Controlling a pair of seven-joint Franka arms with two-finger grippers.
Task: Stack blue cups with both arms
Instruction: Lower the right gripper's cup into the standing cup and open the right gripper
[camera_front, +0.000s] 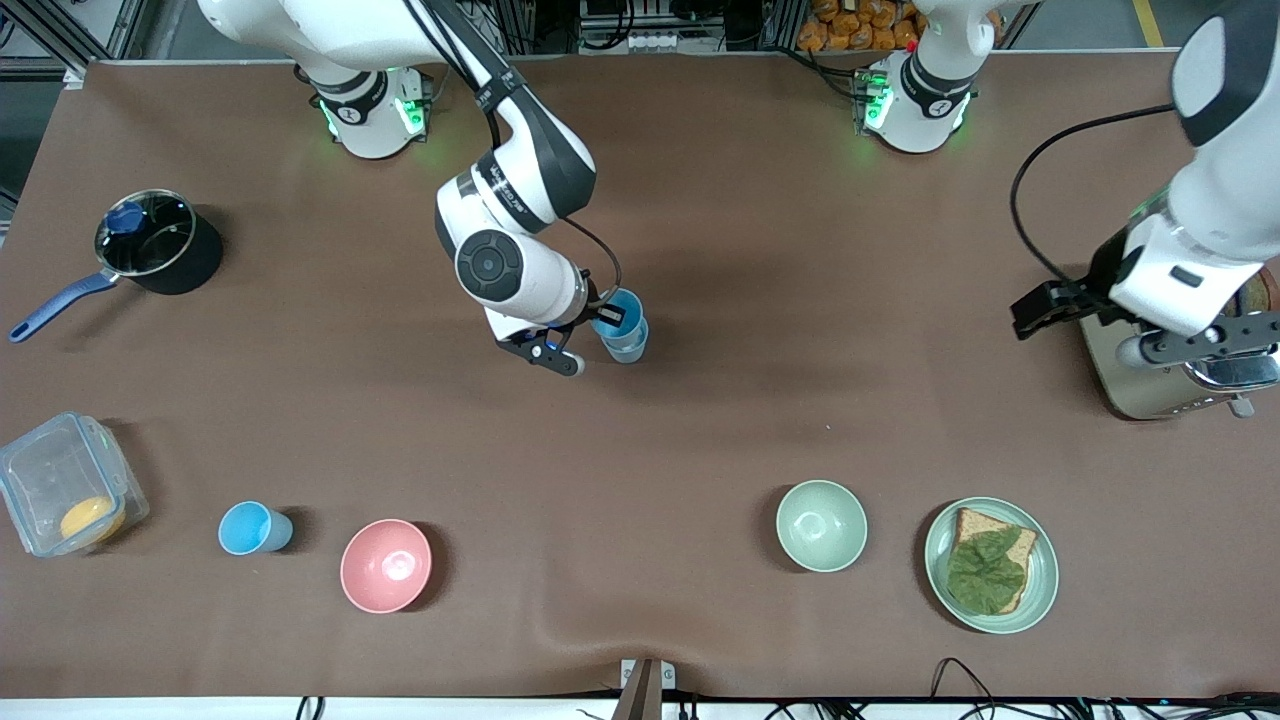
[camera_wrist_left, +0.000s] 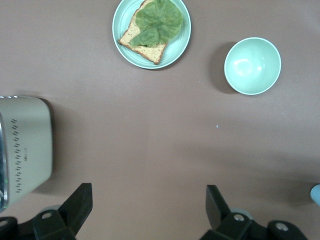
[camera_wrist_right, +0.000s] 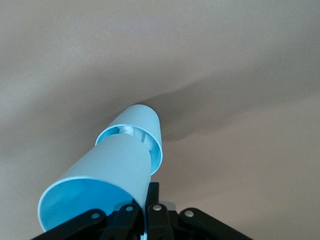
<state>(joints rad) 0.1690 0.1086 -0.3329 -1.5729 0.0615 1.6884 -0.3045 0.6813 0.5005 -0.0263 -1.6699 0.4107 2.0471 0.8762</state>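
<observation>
Two blue cups are nested near the table's middle. The lower cup (camera_front: 628, 345) stands on the brown cloth, and the upper cup (camera_front: 618, 310) sits tilted with its base in the lower one's mouth. My right gripper (camera_front: 600, 320) is shut on the upper cup's rim. The right wrist view shows the upper cup (camera_wrist_right: 107, 172), the lower cup (camera_wrist_right: 142, 122) and the gripper (camera_wrist_right: 150, 192) pinching the wall. A third blue cup (camera_front: 253, 528) stands alone beside the pink bowl (camera_front: 386, 565). My left gripper (camera_front: 1045, 305) is open and empty, moving over the cloth beside the toaster (camera_front: 1150, 390); it also shows in its own wrist view (camera_wrist_left: 149, 200).
A dark pot (camera_front: 150, 240) with a blue handle and a clear container (camera_front: 65, 495) are at the right arm's end. A pale green bowl (camera_front: 821, 525) and a plate (camera_front: 1040, 590) of toast with lettuce lie nearer the front camera, toward the left arm's end.
</observation>
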